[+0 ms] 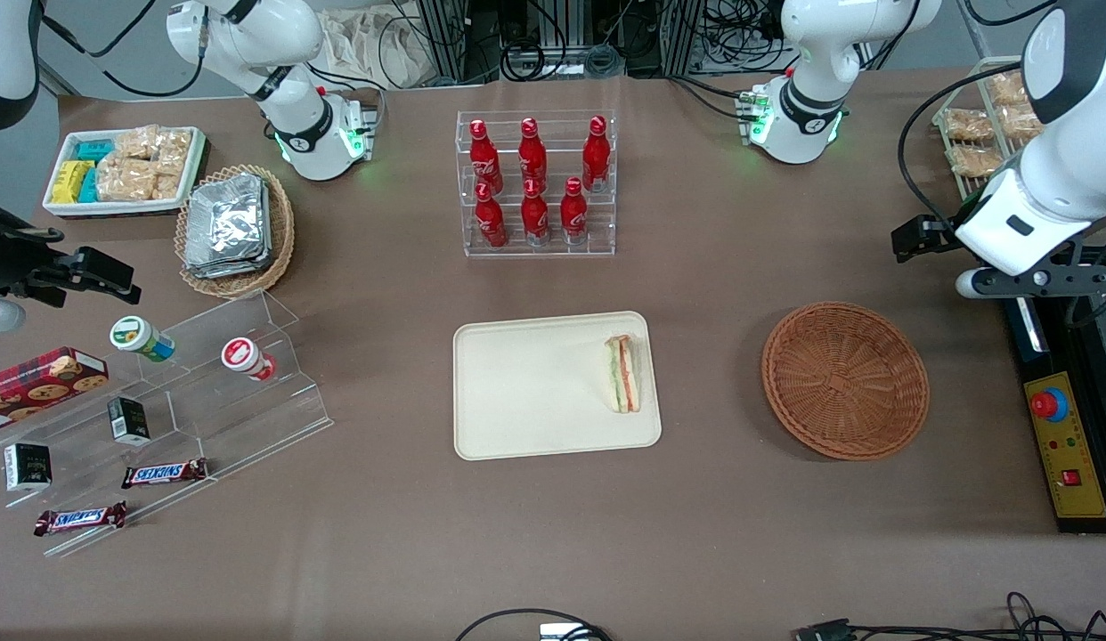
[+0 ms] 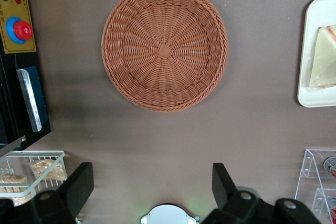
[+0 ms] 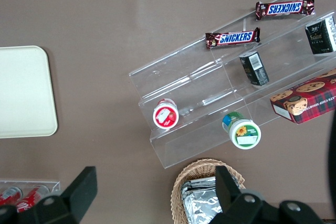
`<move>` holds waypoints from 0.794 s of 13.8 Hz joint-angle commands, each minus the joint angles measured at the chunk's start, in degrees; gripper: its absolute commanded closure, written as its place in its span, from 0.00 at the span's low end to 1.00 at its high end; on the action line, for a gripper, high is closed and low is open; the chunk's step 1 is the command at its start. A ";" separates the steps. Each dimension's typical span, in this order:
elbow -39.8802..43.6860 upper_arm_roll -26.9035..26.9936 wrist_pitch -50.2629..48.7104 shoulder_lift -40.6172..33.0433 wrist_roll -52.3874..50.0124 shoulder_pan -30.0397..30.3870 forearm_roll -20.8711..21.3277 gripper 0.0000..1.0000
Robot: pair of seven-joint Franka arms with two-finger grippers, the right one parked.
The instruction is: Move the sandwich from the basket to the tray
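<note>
The sandwich (image 1: 622, 374) (image 2: 323, 59), a pale wedge with green and orange-red layers, lies on the cream tray (image 1: 526, 392) (image 2: 311, 96), at the tray's end closest to the basket. The reddish-brown woven basket (image 1: 844, 380) (image 2: 164, 51) stands beside the tray toward the working arm's end of the table, with nothing in it. My gripper (image 1: 918, 239) (image 2: 152, 177) hangs high above the table, farther from the front camera than the basket. It is open and holds nothing.
A clear rack of red bottles (image 1: 537, 182) stands farther from the front camera than the tray. A yellow control box with a red button (image 1: 1061, 436) and a wire rack of snack packets (image 1: 985, 133) line the working arm's end. A tiered acrylic stand (image 1: 188, 383) sits toward the parked arm's end.
</note>
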 commanded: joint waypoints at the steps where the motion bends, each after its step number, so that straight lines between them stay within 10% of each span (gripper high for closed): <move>1: 0.05 2.76 0.29 -1.12 2.57 -2.08 -0.65 0.00; 11: 0.67 2.67 0.03 0.11 2.57 -2.07 -0.13 0.00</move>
